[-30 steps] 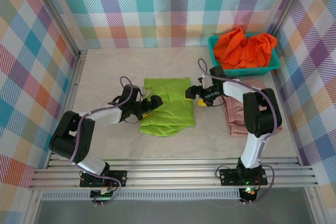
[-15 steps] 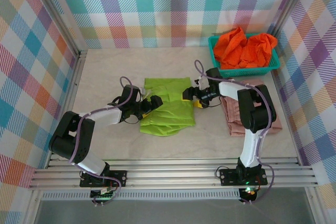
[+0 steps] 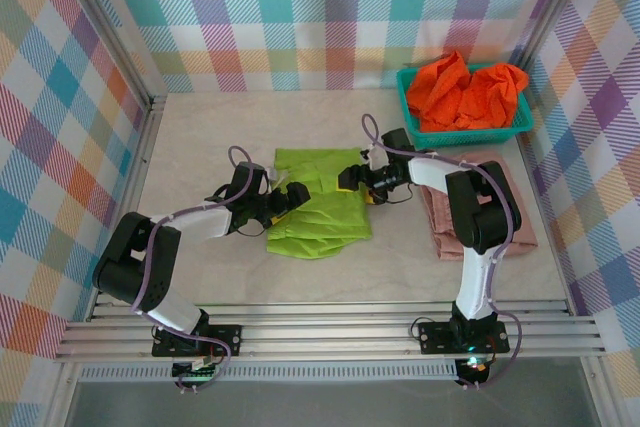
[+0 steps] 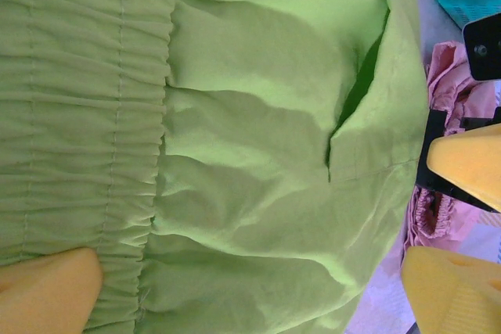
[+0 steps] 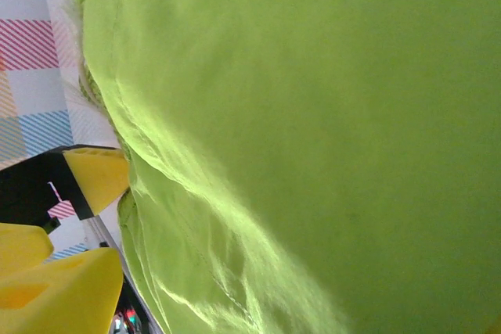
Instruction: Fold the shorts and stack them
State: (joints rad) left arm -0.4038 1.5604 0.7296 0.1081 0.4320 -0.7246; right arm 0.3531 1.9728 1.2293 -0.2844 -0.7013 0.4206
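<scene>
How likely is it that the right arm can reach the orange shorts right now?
Probably yes. The orange shorts lie heaped in the open basket, just beyond the right arm, nothing covering them. Its jaws stand open by the green shorts, so it would only need to swing back.

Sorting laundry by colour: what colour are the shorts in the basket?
The shorts are bright orange, clearest from the top camera.

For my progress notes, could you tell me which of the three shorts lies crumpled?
The bright orange shorts, heaped in the teal basket at the far right; the lime green shorts and the dusty pink shorts lie flat.
</scene>
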